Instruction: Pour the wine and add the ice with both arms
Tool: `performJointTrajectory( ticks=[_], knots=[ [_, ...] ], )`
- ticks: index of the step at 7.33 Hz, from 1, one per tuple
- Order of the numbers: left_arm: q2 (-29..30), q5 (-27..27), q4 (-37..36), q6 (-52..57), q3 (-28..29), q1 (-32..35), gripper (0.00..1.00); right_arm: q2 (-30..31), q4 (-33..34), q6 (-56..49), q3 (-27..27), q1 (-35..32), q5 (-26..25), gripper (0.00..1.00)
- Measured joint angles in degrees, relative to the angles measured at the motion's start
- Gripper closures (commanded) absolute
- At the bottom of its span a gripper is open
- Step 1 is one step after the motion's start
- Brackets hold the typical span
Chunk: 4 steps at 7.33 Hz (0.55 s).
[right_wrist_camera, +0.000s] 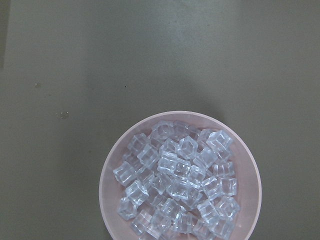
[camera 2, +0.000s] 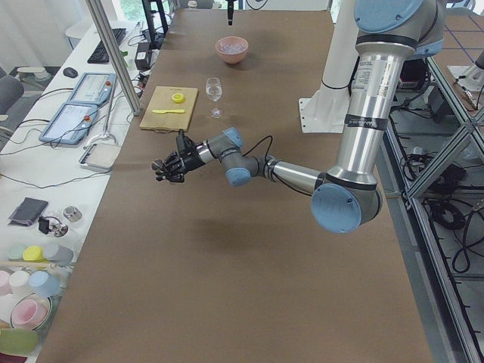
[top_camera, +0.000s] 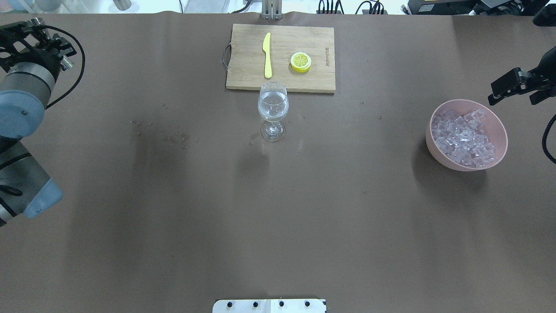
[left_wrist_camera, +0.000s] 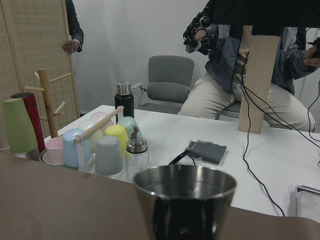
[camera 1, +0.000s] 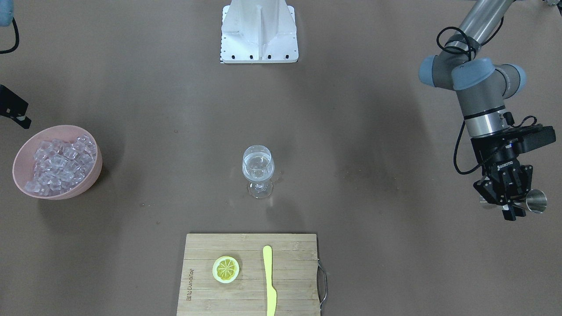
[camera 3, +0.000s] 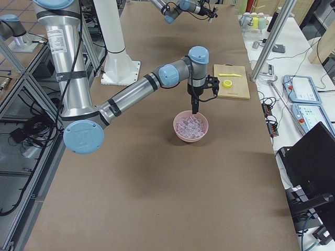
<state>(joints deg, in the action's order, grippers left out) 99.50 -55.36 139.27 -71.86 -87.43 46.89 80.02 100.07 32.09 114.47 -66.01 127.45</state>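
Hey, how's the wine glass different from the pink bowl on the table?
The wine glass is clear and tall on a stem; the pink bowl is opaque, low and wide. The glass holds a little clear liquid; the bowl holds a heap of ice cubes. The glass stands mid-table by the cutting board; the bowl sits toward the robot's right end. Both stand upright on the brown table.

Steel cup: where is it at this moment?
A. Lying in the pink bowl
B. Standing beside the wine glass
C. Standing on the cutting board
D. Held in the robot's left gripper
D: the left gripper is closed around the steel cup, as the front-facing and left wrist views both show.
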Motion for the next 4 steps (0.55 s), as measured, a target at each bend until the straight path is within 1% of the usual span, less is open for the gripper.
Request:
performJointTrajectory(
  ticks=[2,4],
  knots=[
    [-1.1,1.8,1.2,-0.3,0.1,-1.1,1.0,-0.2,-3.2,0.6,-3.1,1.5,-1.0,0.0],
    [-1.3,6.2,1.3,-2.5,0.5,-3.5,1.0,-0.3,-5.1,0.8,-6.0,2.3,-1.2,0.0]
  ],
)
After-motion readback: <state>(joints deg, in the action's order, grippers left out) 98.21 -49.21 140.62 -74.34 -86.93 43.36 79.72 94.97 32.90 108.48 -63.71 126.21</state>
